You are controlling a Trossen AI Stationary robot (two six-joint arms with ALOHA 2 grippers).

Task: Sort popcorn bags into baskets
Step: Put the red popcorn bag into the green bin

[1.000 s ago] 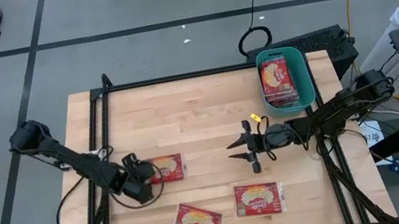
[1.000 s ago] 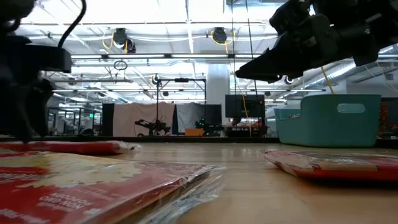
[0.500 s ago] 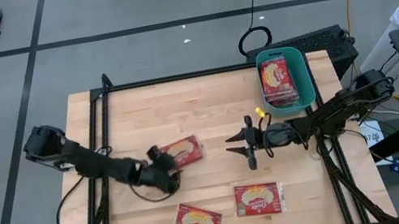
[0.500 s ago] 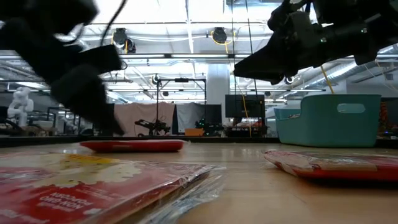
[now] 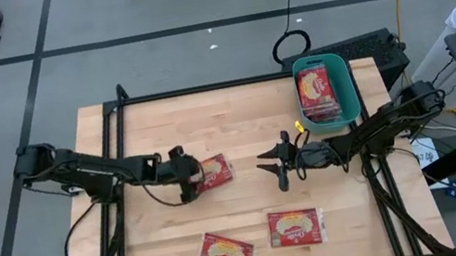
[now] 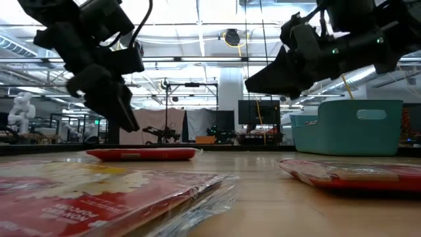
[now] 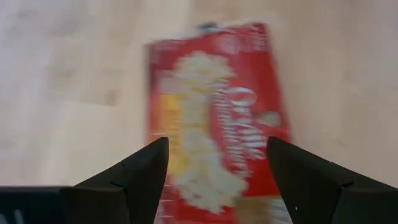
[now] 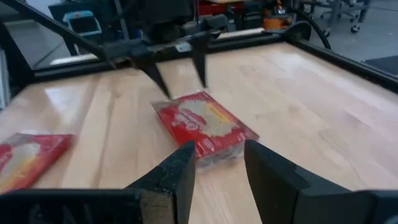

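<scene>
A red popcorn packet point(image 5: 215, 172) lies flat on the table's middle, also visible in the left wrist view point(image 7: 214, 118) and the right wrist view point(image 8: 205, 127). My left gripper point(image 5: 193, 173) is open and raised just left of it point(image 6: 128, 118); its fingers point(image 7: 217, 146) hang above the packet's near end without touching it. My right gripper point(image 5: 270, 168) is open and hovers right of that packet, pointing at it point(image 8: 217, 152). Two more packets point(image 5: 225, 253) point(image 5: 294, 227) lie near the front edge. The teal basket point(image 5: 346, 93) sits at the far right with packets point(image 5: 318, 93) inside.
A black metal frame point(image 5: 203, 90) runs along the table's far and side edges. Cables and a black box point(image 5: 374, 50) lie behind the basket. In the low view the two front packets point(image 6: 105, 191) point(image 6: 355, 174) lie close before the camera. Bare wood lies between the middle packet and my right gripper.
My left gripper swept toward the table's right and far side, and the packet slid with it along the table, turning slightly. The gripper then rose off the table while the packet stayed lying flat. My right gripper drifted a little toward the far side.
</scene>
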